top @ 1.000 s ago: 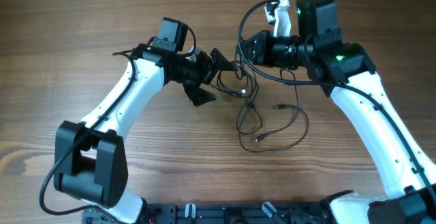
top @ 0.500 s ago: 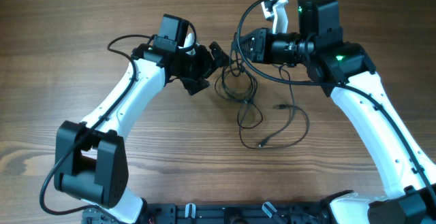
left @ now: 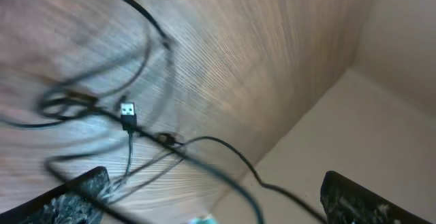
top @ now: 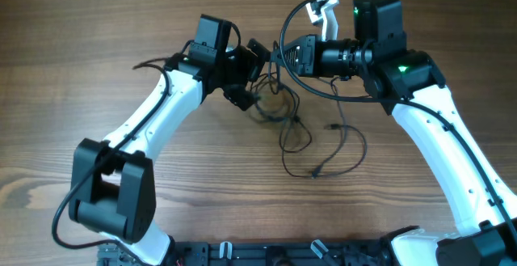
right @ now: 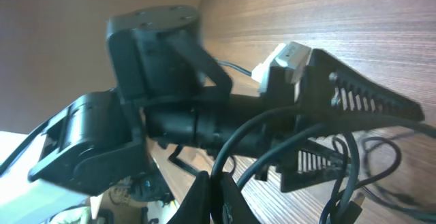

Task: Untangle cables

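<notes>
Near the middle of the counter [top: 81,23], the right gripper [top: 282,57] pinches the cables [top: 300,133] and lifts one end, apparently so the left gripper [top: 250,76], spread wide beside the tangle, can catch a strand.

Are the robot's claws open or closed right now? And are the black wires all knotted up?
left gripper: open wide, holding nothing, right next to the bunch.
right gripper: shut on the cables, pinching a strand.
cables: knotted in a bunch between the two grippers, with loose loops trailing on the table.
</notes>
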Available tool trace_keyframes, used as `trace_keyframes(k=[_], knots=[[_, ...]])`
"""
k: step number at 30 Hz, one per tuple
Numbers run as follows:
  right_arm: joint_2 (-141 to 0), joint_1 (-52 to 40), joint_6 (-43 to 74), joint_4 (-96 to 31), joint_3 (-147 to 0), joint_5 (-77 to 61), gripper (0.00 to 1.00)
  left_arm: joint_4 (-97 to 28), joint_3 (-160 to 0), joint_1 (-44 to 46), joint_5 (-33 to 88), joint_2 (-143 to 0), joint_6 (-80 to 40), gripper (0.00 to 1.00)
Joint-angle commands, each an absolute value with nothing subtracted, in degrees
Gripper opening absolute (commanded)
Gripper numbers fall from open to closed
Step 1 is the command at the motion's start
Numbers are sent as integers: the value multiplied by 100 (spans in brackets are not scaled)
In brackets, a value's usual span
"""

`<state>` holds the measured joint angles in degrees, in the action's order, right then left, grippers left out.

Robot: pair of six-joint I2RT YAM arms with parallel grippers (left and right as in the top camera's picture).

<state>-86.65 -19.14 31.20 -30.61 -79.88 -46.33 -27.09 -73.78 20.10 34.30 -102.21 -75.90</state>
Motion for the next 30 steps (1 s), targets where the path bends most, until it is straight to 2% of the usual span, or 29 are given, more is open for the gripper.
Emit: trace_keyframes(k=[1, 3, 5, 6, 7, 11, 16, 22, 30], knots=[[-8571, -1914, 2993, -3022, -8090, -4812, 5, -2488, -7380, 2045, 3824, -10444, -8908, 100], [-8571, -1914, 2993, -3022, -8090, -4812, 4, -2412, -7382, 2086, 3894, -10475, -8921, 80], [-8571, -1911, 2921, -3022, -8090, -4810, 5, -2370, -7380, 2141, 3839, -10481, -8860, 49], [-8569, -1911, 2832, -3024, -8090, -4810, 4, -2373, -7380, 2154, 3695, -10481, -8672, 14], [-8560, -1898, 2801, -3030, -8090, -4772, 5, -2377, -7382, 2154, 3533, -10481, -8414, 4], [-8510, -1590, 2871, -3253, -8090, -4338, 5, -2912, -7382, 1962, 2987, -10479, -7203, 4], [-8416, -779, 3210, -4547, -8090, -2611, 4, -3684, -7380, 1050, 2967, -10479, -6215, 4], [-8414, 322, 3339, -6066, -8090, -904, 4, -4222, -7382, -311, 2969, -10479, -5618, 4], [-8414, 1074, 3557, -6233, -8090, -357, 4, -4397, -7382, -1398, 2663, -10479, -5269, 4]])
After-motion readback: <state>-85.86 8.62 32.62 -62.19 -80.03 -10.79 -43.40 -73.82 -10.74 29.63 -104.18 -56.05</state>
